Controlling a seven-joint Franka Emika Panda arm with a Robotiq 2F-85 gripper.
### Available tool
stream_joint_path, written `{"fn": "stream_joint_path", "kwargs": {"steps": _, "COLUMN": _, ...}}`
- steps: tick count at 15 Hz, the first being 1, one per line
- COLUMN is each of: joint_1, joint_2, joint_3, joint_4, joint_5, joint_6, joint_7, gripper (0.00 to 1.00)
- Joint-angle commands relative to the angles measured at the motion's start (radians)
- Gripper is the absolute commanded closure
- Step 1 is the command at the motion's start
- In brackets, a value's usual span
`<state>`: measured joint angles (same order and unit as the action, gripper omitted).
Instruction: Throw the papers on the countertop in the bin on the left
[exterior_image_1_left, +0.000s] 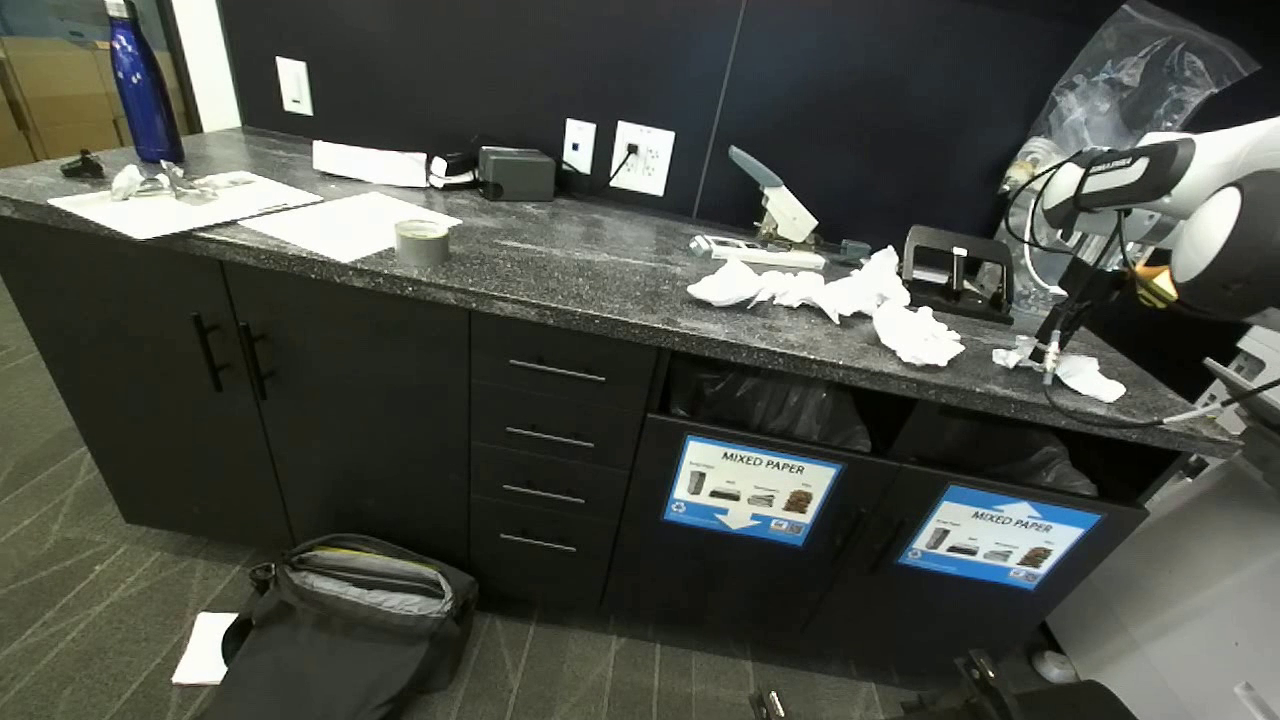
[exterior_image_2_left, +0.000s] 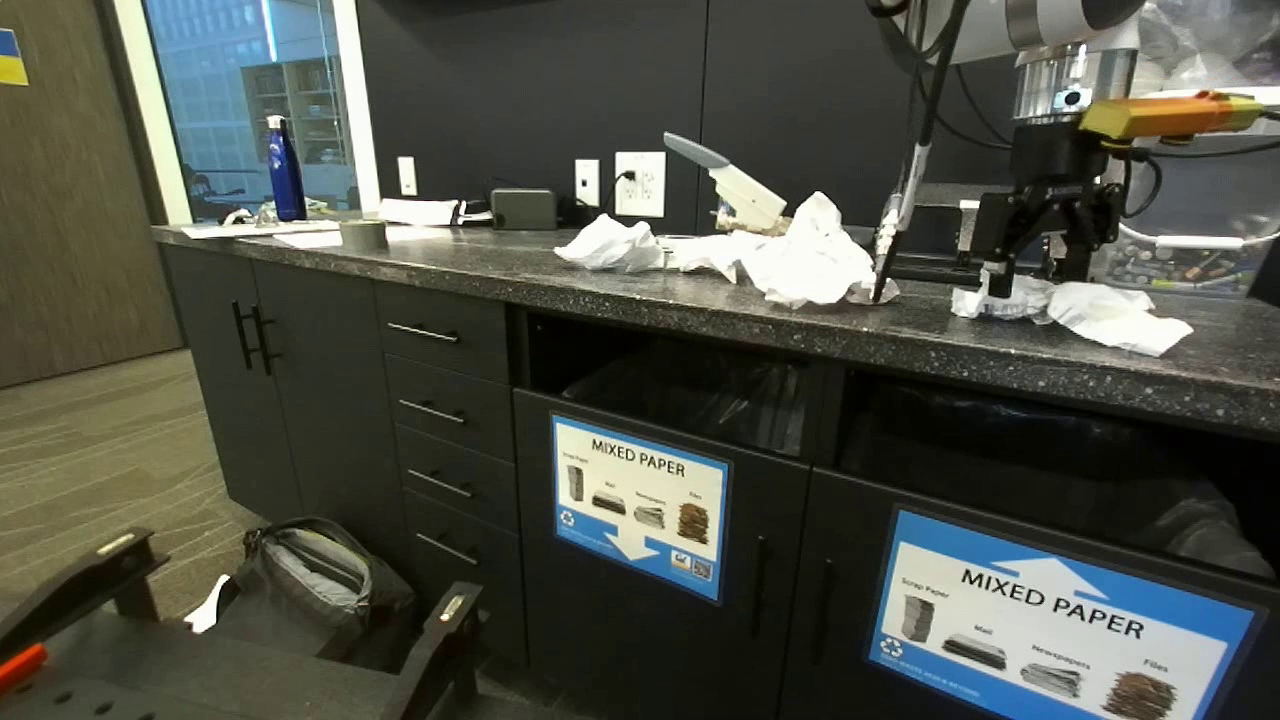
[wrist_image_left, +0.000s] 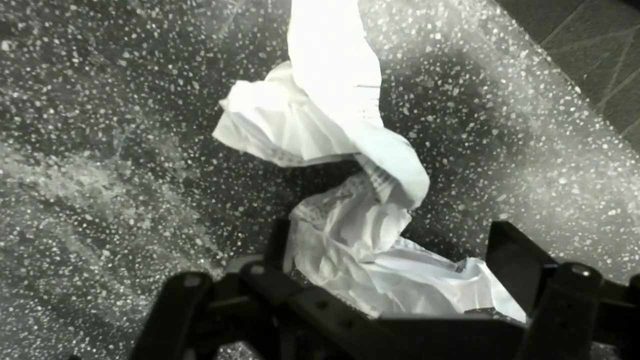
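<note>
I'm seeing the gripper (wrist_image_left: 392, 240) gaping, holding nothing | crumpled paper (wrist_image_left: 387, 150) is lying on the bench (exterior_image_1_left: 580, 265), 1 end between the fingers (wrist_image_left: 515, 270) | might be slipping mid-lift, because its tail is sprawling outside them

Comes plain white on the crumpled papers (exterior_image_2_left: 810, 262), marked in places with small dark print. Runs dark grey with pale speckles over the tabletop (exterior_image_1_left: 560, 272), black on the bin (exterior_image_2_left: 665, 620), blue round a white centre on its label (exterior_image_2_left: 640, 500). Shows black on the fingers (wrist_image_left: 515, 267), deep blue on the bottle (exterior_image_2_left: 286, 180), grey with paler lines on the carpet (exterior_image_1_left: 545, 665).
</note>
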<state>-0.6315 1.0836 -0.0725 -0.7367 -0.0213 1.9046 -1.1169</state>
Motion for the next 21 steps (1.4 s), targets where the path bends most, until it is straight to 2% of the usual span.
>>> {"fn": "stream_joint_path", "kwargs": {"steps": 1, "joint_1": -0.008, "joint_2": 0.077, "joint_3": 0.02, "joint_4": 0.135, "joint_5": 0.018, "joint_6": -0.03, "joint_7": -0.027, "gripper": 0.0}}
{"fn": "stream_joint_path", "kwargs": {"steps": 2, "joint_1": -0.009, "joint_2": 0.088, "joint_3": 0.026, "joint_4": 0.151, "joint_5": 0.022, "joint_6": -0.028, "joint_7": -0.031, "gripper": 0.25}}
{"fn": "stream_joint_path", "kwargs": {"steps": 3, "joint_1": -0.008, "joint_2": 0.097, "joint_3": 0.03, "joint_4": 0.167, "joint_5": 0.022, "joint_6": -0.027, "joint_7": -0.033, "gripper": 0.25}}
{"fn": "stream_joint_path", "kwargs": {"steps": 9, "joint_1": 0.001, "joint_2": 0.144, "joint_3": 0.032, "joint_4": 0.252, "joint_5": 0.011, "joint_6": -0.047, "joint_7": -0.036, "gripper": 0.73}}
{"fn": "stream_joint_path", "kwargs": {"steps": 10, "joint_1": 0.003, "joint_2": 0.153, "joint_3": 0.029, "joint_4": 0.266, "joint_5": 0.008, "joint_6": -0.055, "joint_7": -0.03, "gripper": 0.78}}
{"fn": "stream_joint_path", "kwargs": {"steps": 14, "joint_1": 0.014, "joint_2": 0.182, "joint_3": 0.015, "joint_4": 0.312, "joint_5": -0.004, "joint_6": -0.106, "joint_7": 0.001, "gripper": 0.83}}
{"fn": "stream_joint_path", "kwargs": {"steps": 15, "joint_1": 0.019, "joint_2": 0.183, "joint_3": 0.009, "joint_4": 0.32, "joint_5": -0.008, "joint_6": -0.13, "joint_7": 0.018, "gripper": 0.79}}
{"fn": "stream_joint_path", "kwargs": {"steps": 17, "joint_1": 0.031, "joint_2": 0.185, "joint_3": 0.0, "joint_4": 0.338, "joint_5": -0.013, "joint_6": -0.175, "joint_7": 0.052, "gripper": 0.78}}
{"fn": "stream_joint_path", "kwargs": {"steps": 21, "joint_1": 0.06, "joint_2": 0.175, "joint_3": -0.013, "joint_4": 0.359, "joint_5": -0.024, "joint_6": -0.26, "joint_7": 0.147, "gripper": 0.78}}
